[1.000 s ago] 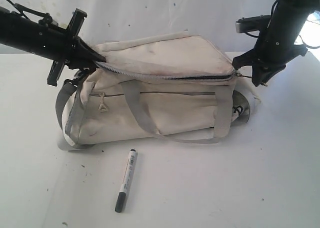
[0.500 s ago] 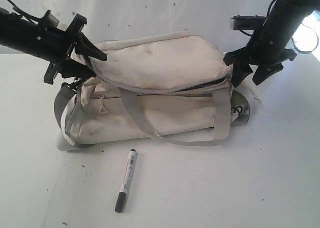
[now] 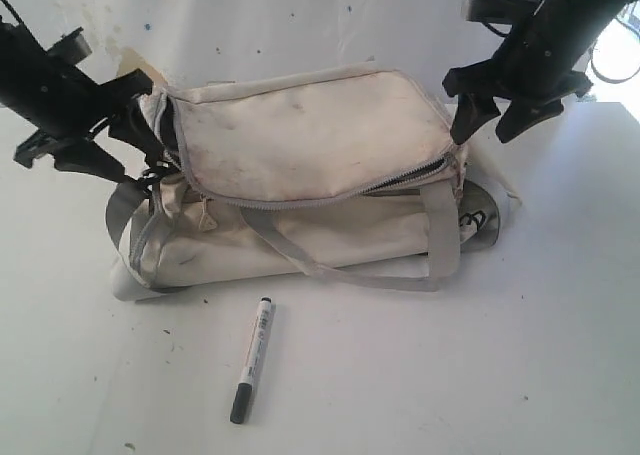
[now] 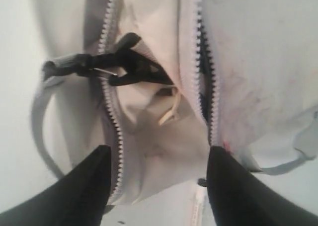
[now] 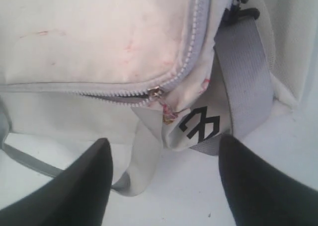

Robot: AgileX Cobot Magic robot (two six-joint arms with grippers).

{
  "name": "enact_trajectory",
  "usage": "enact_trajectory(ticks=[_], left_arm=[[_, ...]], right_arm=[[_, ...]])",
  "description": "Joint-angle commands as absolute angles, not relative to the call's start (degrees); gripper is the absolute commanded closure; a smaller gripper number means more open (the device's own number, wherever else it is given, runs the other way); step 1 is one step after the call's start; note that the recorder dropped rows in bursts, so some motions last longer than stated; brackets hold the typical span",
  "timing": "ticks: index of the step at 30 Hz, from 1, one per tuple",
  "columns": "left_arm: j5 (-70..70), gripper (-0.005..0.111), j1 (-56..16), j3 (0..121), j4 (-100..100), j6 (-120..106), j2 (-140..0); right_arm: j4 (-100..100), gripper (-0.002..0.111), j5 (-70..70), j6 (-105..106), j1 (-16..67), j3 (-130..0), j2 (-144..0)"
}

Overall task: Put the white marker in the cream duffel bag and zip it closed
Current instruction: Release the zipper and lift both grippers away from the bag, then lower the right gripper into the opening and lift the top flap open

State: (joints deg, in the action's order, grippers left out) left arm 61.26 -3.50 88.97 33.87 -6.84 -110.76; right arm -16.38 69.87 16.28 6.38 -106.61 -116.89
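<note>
The left gripper (image 3: 142, 125) hangs at the left end of the cream duffel bag (image 3: 310, 135), its jaws spread and pinching nothing. In the left wrist view the left gripper (image 4: 156, 166) straddles that end, where the main zipper (image 4: 110, 112) is parted and a black clip (image 4: 126, 67) lies across the gap. The right gripper (image 3: 487, 123) hovers over the bag's right end, jaws likewise spread and empty. In its own wrist view the right gripper (image 5: 164, 149) looks down on the zipper slider (image 5: 155, 92) near the corner by the grey webbing handle (image 5: 243, 72).

The top flap lies slack over the bag, with the zipper line open along its near edge and only a thin dark slit showing toward the right. The white marker (image 3: 252, 360) lies on the white table (image 3: 450, 375), near of the bag and well apart from both grippers, its dark cap pointing toward the near edge.

The bag looks opened, so the step in hand is probably the turn from opening to fetching. The next move calls for one arm to come down to the near side, set its jaws across the marker's slim barrel and close squarely. The flap will likely need lifting before the marker can go in.
</note>
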Motion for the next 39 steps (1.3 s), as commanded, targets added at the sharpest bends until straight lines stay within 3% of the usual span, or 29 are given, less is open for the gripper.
enact_trajectory(ticks=[1,25,39], left_arm=[[60.1,0.047,-3.4,87.8,26.6,-5.1,-106.0],[44.6,0.047,-3.4,53.3,13.9,-4.2,-82.3],[39.2,0.048,-3.4,47.5,14.3,-6.2,-80.9]], right_arm=[[-18.7,0.05,70.0,19.5,8.2,-106.6,-116.0],[-18.4,0.051,63.5,26.7,24.6,-106.6,-116.0],[-15.8,0.053,56.8,25.0,34.2,-106.6,-116.4]])
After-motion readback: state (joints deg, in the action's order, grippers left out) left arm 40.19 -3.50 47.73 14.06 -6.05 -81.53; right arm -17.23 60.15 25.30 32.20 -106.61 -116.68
